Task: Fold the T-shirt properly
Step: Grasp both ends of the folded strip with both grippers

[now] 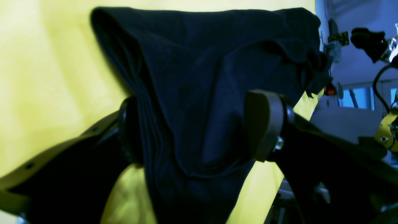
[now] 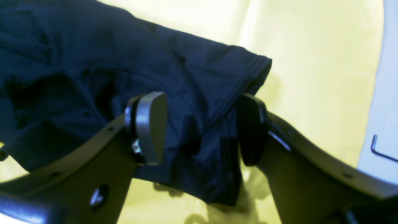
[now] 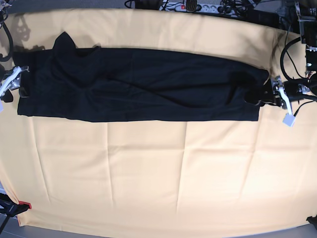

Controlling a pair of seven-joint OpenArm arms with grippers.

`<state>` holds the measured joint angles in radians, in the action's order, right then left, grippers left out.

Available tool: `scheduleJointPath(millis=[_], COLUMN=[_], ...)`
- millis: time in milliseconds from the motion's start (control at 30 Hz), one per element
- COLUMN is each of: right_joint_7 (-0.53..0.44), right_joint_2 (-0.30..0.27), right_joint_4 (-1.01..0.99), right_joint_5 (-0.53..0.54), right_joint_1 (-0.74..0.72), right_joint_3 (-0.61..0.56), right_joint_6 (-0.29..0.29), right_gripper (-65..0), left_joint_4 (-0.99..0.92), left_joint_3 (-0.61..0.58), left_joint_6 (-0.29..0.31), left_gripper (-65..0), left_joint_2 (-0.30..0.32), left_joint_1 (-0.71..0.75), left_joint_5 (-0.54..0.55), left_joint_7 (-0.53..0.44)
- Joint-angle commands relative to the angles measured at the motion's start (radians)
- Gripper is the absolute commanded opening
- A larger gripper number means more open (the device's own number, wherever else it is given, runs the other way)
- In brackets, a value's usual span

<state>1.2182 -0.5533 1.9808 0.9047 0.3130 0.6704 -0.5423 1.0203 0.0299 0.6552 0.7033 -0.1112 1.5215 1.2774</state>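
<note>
We see the T-shirt (image 3: 143,91) lying as a long narrow black band across the far half of the desk (image 3: 158,173), running from nine o'clock to three o'clock in the base view. It looks already folded lengthwise into layers, and we judge it lies loose on the desk, with neither arm pulling it.

At the three o'clock end of the band, the left end effector (image 1: 199,127) stands wide, its pads either side of a bunched fold of cloth that lies below them. The cloth passes below the gap, and the pads do not press it.

At the nine o'clock end, the right end effector (image 2: 199,127) is also spread wide, straddling a hemmed corner of the shirt (image 2: 236,77). The fabric lies on the desk below the two pads in the right wrist view. The yellow cloth covering the desk shows beneath.
</note>
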Motion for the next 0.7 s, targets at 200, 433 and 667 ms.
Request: scheduleJointPath(millis=[200, 433, 667], right_joint_7=[-0.022, -0.023, -0.030], right_joint_2=[-0.024, -0.024, -0.024], right_joint_4=[0.011, 0.010, 0.011], right_joint_5=[0.006, 0.006, 0.006], right_joint_1=[-0.008, -0.008, -0.008], right_joint_3=[0.011, 0.011, 0.011], right_joint_6=[0.000, 0.000, 0.000], right_gripper=[-27.4, -27.4, -27.3], left_joint_4=[-0.006, -0.006, -0.006], left_joint_3=[-0.053, -0.053, -0.053], left_joint_6=[-0.021, -0.029, -0.046], left_gripper=[-17.9, -20.8, -65.0], left_joint_2=[0.010, 0.019, 0.034], left_joint_1=[0.016, 0.016, 0.014], left_joint_5=[-0.038, -0.038, -0.038], left_joint_7=[0.115, 0.119, 0.119])
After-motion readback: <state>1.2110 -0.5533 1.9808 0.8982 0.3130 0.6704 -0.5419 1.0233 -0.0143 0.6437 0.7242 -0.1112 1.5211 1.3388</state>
